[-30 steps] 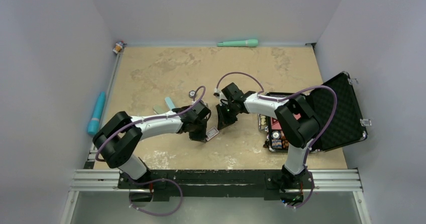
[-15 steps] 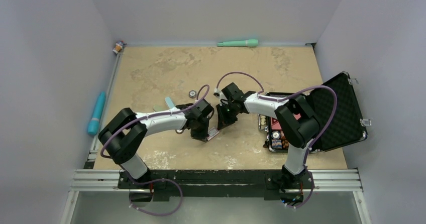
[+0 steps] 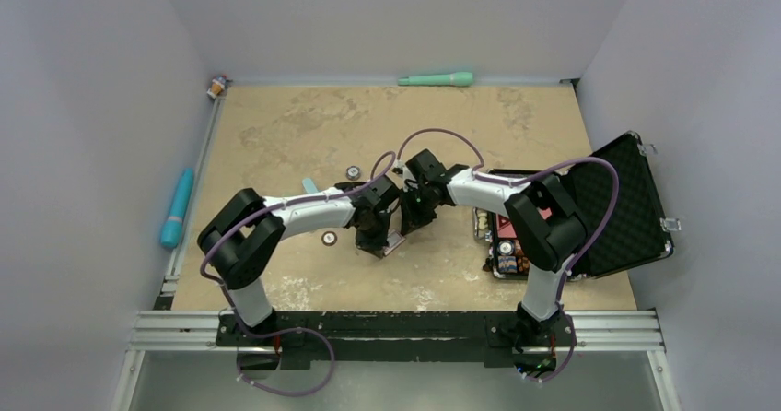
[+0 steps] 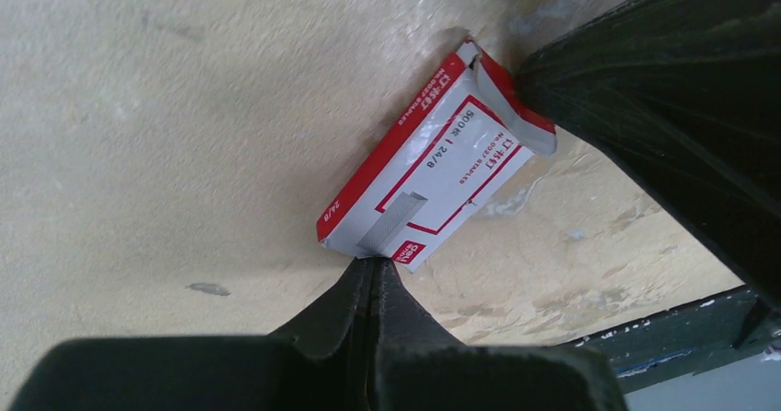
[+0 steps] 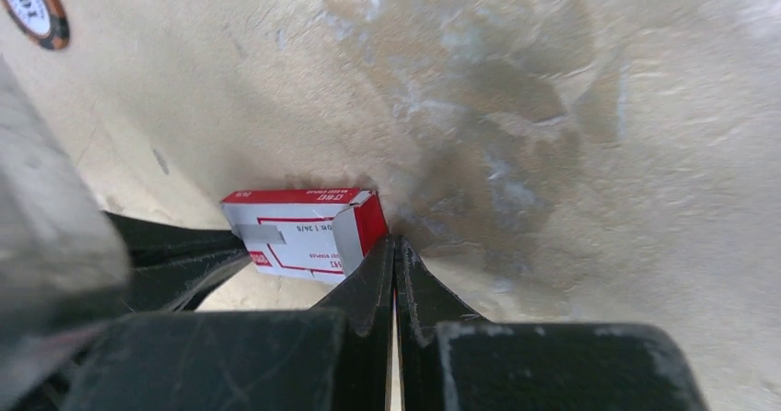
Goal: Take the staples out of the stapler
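A small red and white staple box [image 4: 433, 167] lies on the tan table between my two grippers; it also shows in the right wrist view [image 5: 304, 231] and the top view [image 3: 394, 242]. Its end flap is open on the right gripper's side. My left gripper [image 4: 373, 264] is shut, its tips touching the box's near end. My right gripper [image 5: 394, 240] is shut, its tips against the open flap end. No stapler shows clearly. A pale blue object [image 3: 309, 186] is mostly hidden behind my left forearm.
An open black case [image 3: 619, 204] with small items inside lies at the right. A teal marker [image 3: 436, 78] lies at the back edge and a blue cylinder [image 3: 177, 206] at the left. Small round chips [image 3: 329, 238] [image 3: 353, 171] lie near the left arm.
My left arm has swung right while its gripper tips barely moved, uncovering a round chip on the table. The right gripper has barely moved.
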Available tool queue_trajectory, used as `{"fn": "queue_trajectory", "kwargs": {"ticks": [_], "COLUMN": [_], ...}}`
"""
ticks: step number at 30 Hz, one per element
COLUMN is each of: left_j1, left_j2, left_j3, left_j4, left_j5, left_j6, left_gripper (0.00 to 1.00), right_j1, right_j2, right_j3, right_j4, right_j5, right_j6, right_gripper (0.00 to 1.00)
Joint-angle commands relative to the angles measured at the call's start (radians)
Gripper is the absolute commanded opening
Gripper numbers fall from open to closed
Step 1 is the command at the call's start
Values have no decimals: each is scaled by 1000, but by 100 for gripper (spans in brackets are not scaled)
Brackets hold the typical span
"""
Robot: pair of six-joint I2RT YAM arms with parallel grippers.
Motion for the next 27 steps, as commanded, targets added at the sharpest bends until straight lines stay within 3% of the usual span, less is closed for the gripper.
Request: {"fn": "queue_trajectory", "kwargs": {"ticks": [1, 8, 12, 14, 17, 25, 27], "left_j1": [12, 56, 110, 129, 154, 203, 207], "left_j2": [85, 165, 222, 231, 190, -83, -176], "left_j3": [89, 255, 398, 461, 507, 439, 396], "left_j4": [59, -15, -91, -129, -139, -127, -136], "left_j5": [-45, -32, -22, -25, -32, -64, -93], "left_j6": [46, 79, 113, 128, 133, 145, 160], "left_gripper": [0, 0, 0, 0, 0, 0, 0], "right_j1": [-1, -140, -255, -283, -294, -292, -293], "right_j2": [0, 11, 25, 17, -26, -287, -362], "right_j3": [74, 204, 294, 346, 400, 302, 277], "right_j4": [-66, -177, -233, -268, -306, -266, -262], "right_j5": [60, 179, 229, 243, 248, 165, 185], "right_j6": [-21, -51, -62, -67, -64, -14, 5], "right_gripper": [0, 2, 26, 34, 38, 57, 75]}}
